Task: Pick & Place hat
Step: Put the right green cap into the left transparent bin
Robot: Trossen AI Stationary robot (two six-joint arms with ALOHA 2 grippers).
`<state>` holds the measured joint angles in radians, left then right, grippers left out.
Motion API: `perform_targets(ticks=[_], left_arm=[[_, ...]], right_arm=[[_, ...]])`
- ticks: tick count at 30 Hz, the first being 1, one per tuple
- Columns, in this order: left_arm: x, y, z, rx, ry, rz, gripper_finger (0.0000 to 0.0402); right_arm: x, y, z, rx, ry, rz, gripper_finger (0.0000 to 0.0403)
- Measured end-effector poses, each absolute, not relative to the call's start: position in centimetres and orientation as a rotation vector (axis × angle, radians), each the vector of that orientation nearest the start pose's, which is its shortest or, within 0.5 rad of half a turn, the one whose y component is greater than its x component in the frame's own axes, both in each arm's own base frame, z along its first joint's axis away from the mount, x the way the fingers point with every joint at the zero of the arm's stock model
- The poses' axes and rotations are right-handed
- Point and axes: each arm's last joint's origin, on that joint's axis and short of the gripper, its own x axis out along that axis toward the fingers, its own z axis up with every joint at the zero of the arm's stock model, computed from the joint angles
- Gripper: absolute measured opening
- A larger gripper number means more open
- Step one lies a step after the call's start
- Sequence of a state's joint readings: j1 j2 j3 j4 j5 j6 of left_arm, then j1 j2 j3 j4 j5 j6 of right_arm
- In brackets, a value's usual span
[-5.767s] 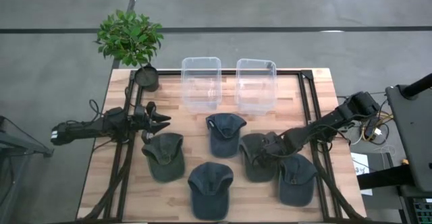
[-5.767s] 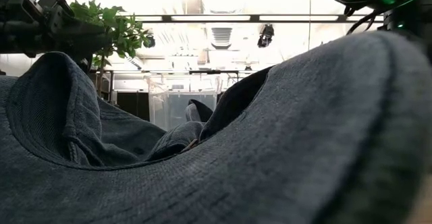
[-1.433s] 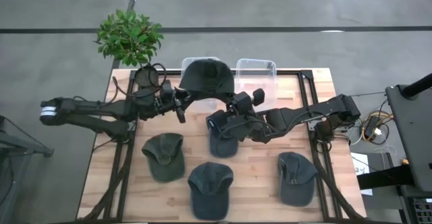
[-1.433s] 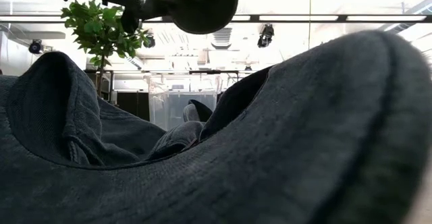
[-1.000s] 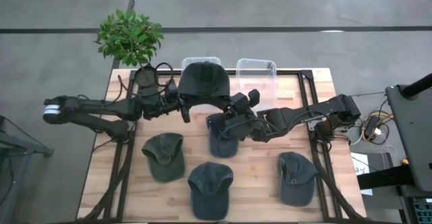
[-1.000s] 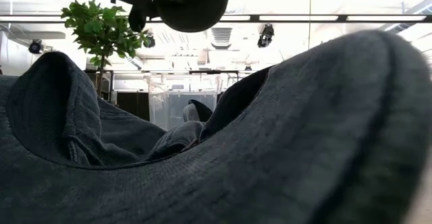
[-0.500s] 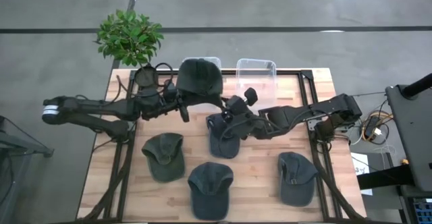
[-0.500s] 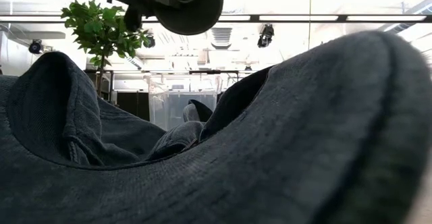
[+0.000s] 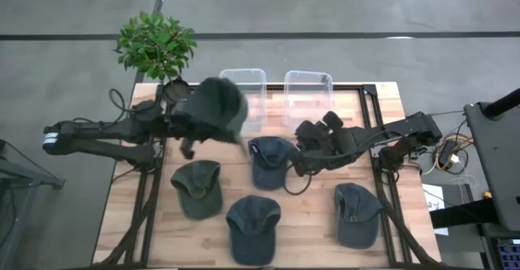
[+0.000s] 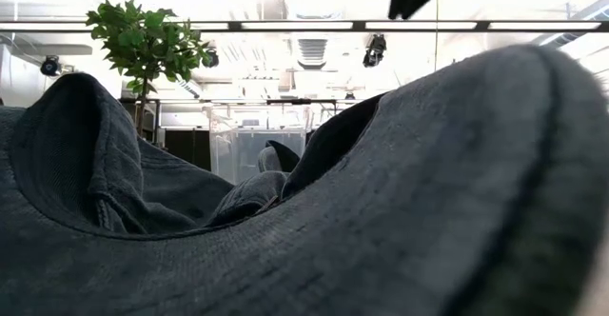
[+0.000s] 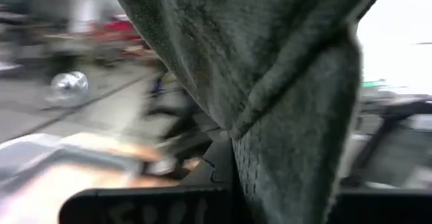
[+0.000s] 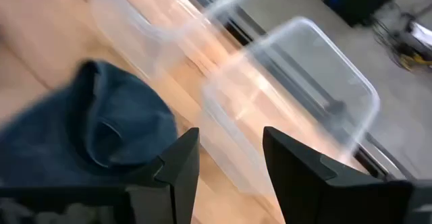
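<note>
A dark green hat (image 9: 215,107) hangs in the air over the table's far left part, beside the left clear bin (image 9: 252,87). My left gripper (image 9: 192,133) is shut on it from the left, and the hat covers most of the gripper. In the left wrist view the hat's cloth (image 11: 270,82) fills the middle of the picture. My right gripper (image 12: 226,140) stands open and empty above the table's middle (image 9: 299,160), just right of a blue hat (image 9: 270,160) that lies on the wood. My left gripper holds the dark green hat, but the hat's own cloth (image 11: 290,150) hangs in front of the fingers, so the part held cannot be told. The arm comes level from the table's left. The hat is lifted clear of the table, crown up.
Three more hats lie on the table: a grey-green one (image 9: 197,187), a blue one at the front (image 9: 253,228) and a blue one at the right (image 9: 357,213). A second clear bin (image 9: 307,99) stands at the back. A potted plant (image 9: 154,46) stands at the far left corner.
The dark green hat, a second ago between both grippers over the left bin, now hangs from my left gripper alone. The left gripper has carried it toward the table's left edge. My right gripper has let go and drawn back toward the right.
</note>
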<state>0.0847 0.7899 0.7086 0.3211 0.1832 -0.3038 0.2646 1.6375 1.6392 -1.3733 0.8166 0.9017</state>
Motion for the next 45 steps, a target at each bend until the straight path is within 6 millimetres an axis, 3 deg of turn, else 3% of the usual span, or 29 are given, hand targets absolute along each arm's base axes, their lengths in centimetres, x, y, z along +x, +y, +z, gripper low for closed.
perform_targets(ticks=[13, 23, 28, 35, 41, 45], left_arm=[[16.4, -0.4, 38.2, -0.257, -0.449, -0.635, 0.0005], [16.3, -1.3, 39.2, -0.193, -0.645, -0.73, 0.0005], [17.4, -1.1, 38.9, -0.265, -0.657, -0.619, 0.0005], [18.4, 0.4, 38.8, -0.641, -0.8, -0.202, 0.0005], [18.2, 0.9, 38.9, -0.903, -0.891, -0.113, 0.0005], [18.3, 1.1, 38.8, -0.97, -0.909, -0.082, 0.0005]], right_arm=[[29.3, 5.5, 32.6, -0.087, 0.826, -0.986, 0.0148], [29.4, 5.4, 31.7, -0.138, 0.806, -1.006, 0.0151], [29.4, 5.4, 31.7, -0.135, 0.803, -1.006, 0.0145], [29.4, 5.4, 31.7, -0.13, 0.798, -1.004, 0.0148], [29.6, 5.5, 31.8, -0.117, 0.785, -1.003, 0.0149], [29.6, 5.5, 31.8, -0.116, 0.784, -1.002, 0.0144]])
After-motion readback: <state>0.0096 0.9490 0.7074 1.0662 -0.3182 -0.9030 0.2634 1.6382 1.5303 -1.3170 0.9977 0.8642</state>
